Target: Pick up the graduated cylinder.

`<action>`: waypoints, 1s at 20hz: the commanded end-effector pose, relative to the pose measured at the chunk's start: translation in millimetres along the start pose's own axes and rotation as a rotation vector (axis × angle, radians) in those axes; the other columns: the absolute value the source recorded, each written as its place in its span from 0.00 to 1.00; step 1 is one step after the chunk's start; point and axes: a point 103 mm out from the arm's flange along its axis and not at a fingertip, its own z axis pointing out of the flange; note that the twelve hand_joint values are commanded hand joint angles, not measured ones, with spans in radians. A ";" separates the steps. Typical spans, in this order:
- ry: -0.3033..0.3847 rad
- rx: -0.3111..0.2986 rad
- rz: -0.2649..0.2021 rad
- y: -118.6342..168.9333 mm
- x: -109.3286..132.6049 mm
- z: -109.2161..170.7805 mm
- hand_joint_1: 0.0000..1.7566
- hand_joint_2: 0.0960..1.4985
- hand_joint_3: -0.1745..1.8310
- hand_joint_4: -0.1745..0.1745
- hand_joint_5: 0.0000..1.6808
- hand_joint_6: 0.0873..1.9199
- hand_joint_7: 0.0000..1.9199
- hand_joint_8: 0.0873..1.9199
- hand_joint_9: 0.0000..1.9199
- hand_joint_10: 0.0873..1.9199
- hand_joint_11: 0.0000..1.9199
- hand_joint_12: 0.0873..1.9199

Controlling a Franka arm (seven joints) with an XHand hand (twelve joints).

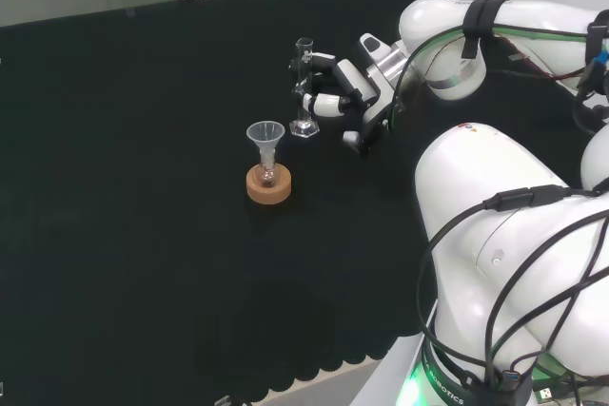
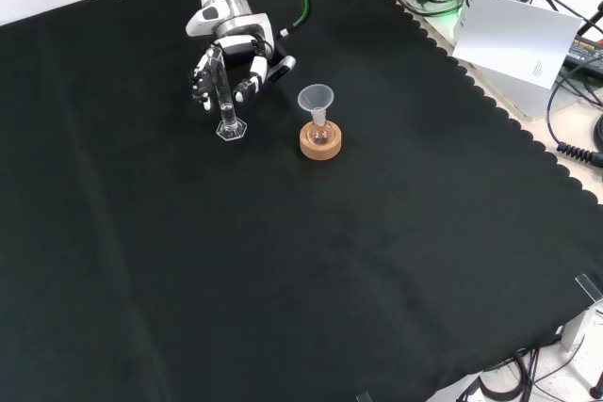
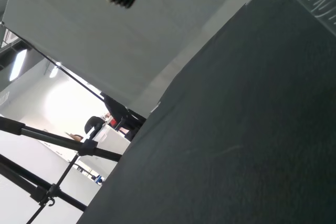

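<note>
My hand (image 1: 344, 92) curls its fingers round the upright cylinder (image 2: 224, 101), base on the cloth (image 2: 283, 261); funnel (image 2: 316, 101) nearby.

readable text: "ROBOTICS" on the robot's base

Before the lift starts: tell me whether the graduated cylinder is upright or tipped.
Upright. The graduated cylinder stands on its base on the black cloth, and the hand has fingers curled around it.
</note>
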 end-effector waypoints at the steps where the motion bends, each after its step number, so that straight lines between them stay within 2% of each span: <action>1: -0.009 -0.025 0.010 -1.1 0.5 -1.8 0.56 0.56 0.37 0.48 0.44 0.27 0.39 0.27 0.58 0.07 0.47 0.51; 5: -0.063 -0.043 0.021 -1.0 4.0 1.7 0.55 0.61 0.36 0.45 0.45 0.27 0.41 0.28 0.60 0.06 0.51 0.49; 7: -0.101 -0.084 0.031 -0.6 6.3 1.4 0.56 0.64 0.35 0.41 0.46 0.28 0.43 0.29 0.63 0.05 0.54 0.46; 11: -0.146 -0.105 0.043 1.2 9.6 0.7 0.58 0.66 0.33 0.36 0.46 0.30 0.49 0.28 0.68 0.02 0.64 0.40; 13: -0.154 -0.108 0.046 2.8 12.5 4.2 0.59 0.74 0.20 0.31 0.46 0.54 0.52 0.27 0.70 0.01 0.67 0.38; 14: -0.145 -0.101 0.042 2.3 12.6 3.1 0.59 0.77 0.15 0.30 0.46 0.60 0.53 0.27 0.71 0.00 0.67 0.37; 17: -0.182 -0.083 0.049 4.0 14.7 -5.4 0.60 0.79 0.10 0.28 0.48 0.64 0.55 0.26 0.73 0.00 0.69 0.37; 20: -0.237 -0.032 0.047 7.1 17.4 -17.5 0.61 0.79 0.09 0.24 0.49 0.63 0.57 0.25 0.74 0.00 0.71 0.36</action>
